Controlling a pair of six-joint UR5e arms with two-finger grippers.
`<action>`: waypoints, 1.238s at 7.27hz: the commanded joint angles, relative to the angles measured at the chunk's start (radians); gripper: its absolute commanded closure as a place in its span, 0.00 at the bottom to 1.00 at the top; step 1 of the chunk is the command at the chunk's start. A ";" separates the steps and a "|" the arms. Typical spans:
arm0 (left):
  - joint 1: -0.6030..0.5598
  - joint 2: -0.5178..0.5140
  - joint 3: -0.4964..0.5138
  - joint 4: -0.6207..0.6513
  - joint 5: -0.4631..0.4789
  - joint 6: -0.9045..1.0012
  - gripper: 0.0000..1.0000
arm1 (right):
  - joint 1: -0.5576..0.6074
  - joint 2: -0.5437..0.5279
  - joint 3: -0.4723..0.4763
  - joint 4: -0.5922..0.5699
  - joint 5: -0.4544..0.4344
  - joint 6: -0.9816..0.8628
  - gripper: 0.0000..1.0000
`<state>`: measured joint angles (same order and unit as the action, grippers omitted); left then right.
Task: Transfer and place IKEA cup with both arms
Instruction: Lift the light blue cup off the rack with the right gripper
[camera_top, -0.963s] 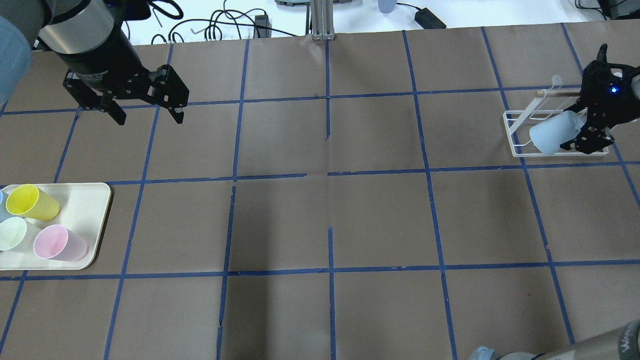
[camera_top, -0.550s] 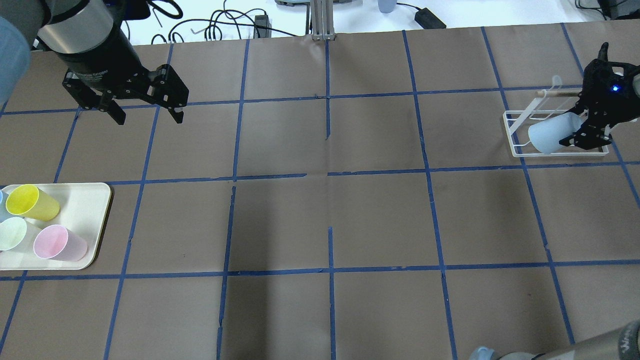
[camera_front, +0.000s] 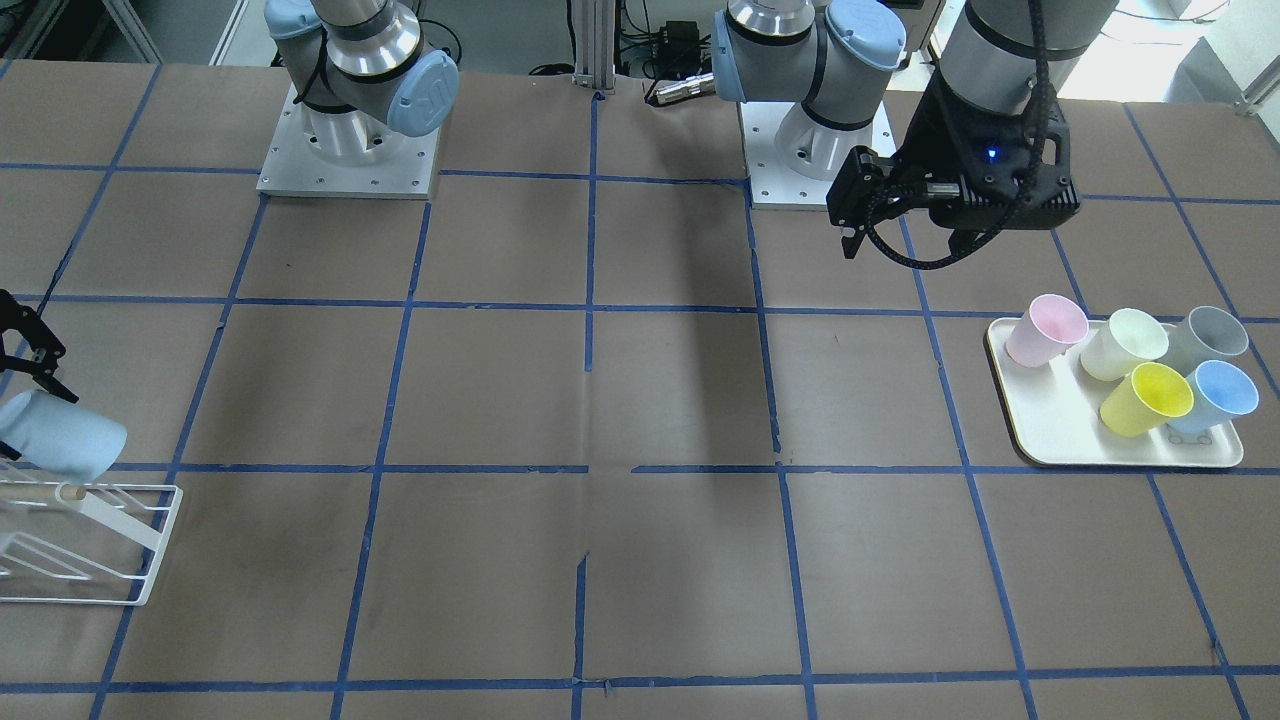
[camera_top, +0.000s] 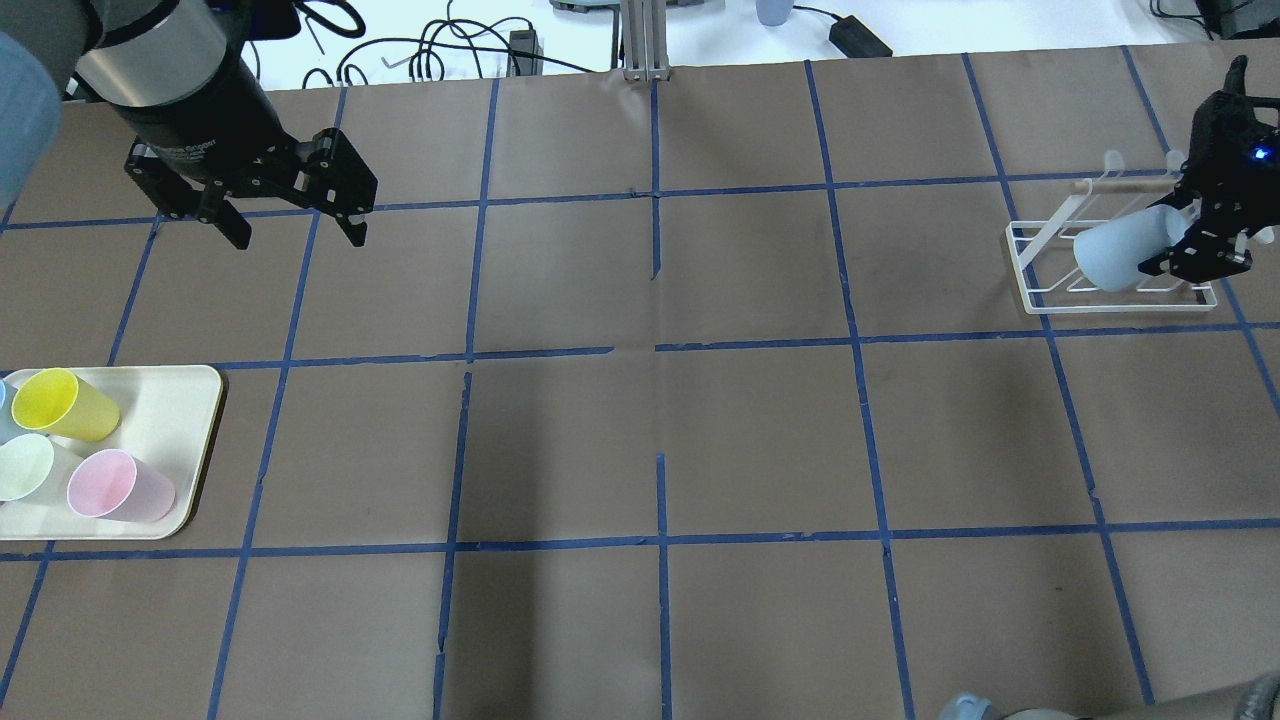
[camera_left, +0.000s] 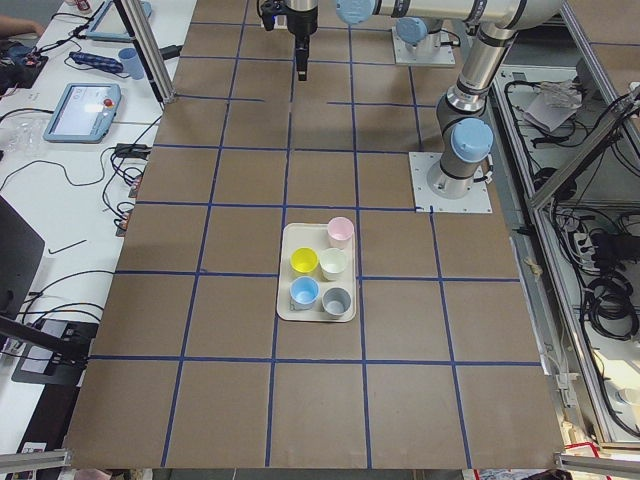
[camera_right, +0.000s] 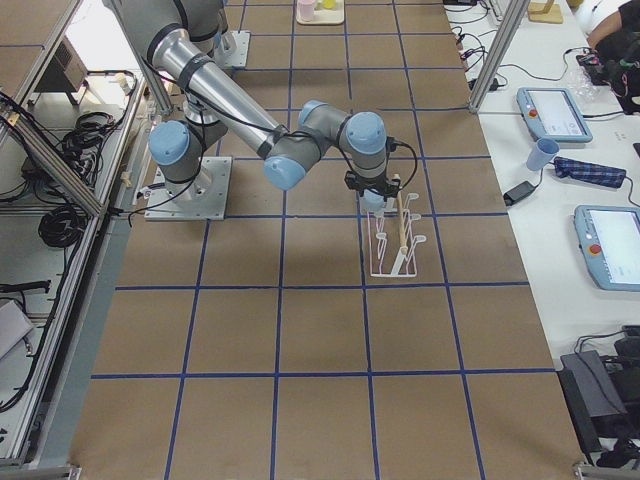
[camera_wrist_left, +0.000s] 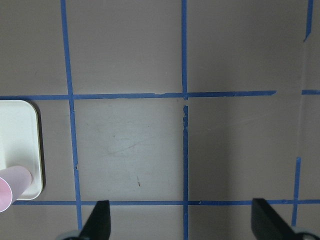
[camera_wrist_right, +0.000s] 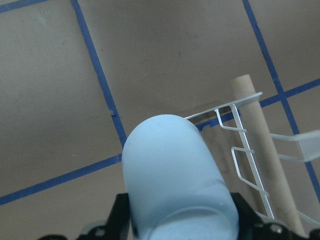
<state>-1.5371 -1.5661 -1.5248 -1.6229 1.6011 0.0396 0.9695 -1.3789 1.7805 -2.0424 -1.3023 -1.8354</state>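
Brown paper (camera_top: 760, 430) covered the table, blue tape lines (camera_top: 853, 341) crossed in a grid, white bench (camera_left: 60, 200) alongside held tablets (camera_left: 88, 101), cables (camera_top: 440, 50), even light.

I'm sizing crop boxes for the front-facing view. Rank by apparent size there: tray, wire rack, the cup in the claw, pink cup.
1. Tray.
2. Wire rack, though the frame edge cuts it off.
3. Pale blue cup, though it is cropped and lifted.
4. Pink cup.
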 joint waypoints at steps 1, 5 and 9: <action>0.000 -0.003 0.003 0.000 -0.001 -0.003 0.00 | 0.000 -0.038 -0.067 0.120 -0.012 0.010 0.56; 0.000 -0.008 0.012 0.000 -0.003 -0.003 0.00 | 0.009 -0.129 -0.176 0.401 0.087 0.018 0.56; 0.087 0.030 -0.041 -0.015 -0.275 0.060 0.00 | 0.144 -0.178 -0.171 0.628 0.455 0.024 0.57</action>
<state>-1.5051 -1.5465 -1.5560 -1.6287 1.4475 0.0644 1.0476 -1.5489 1.6094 -1.4775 -0.9682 -1.8115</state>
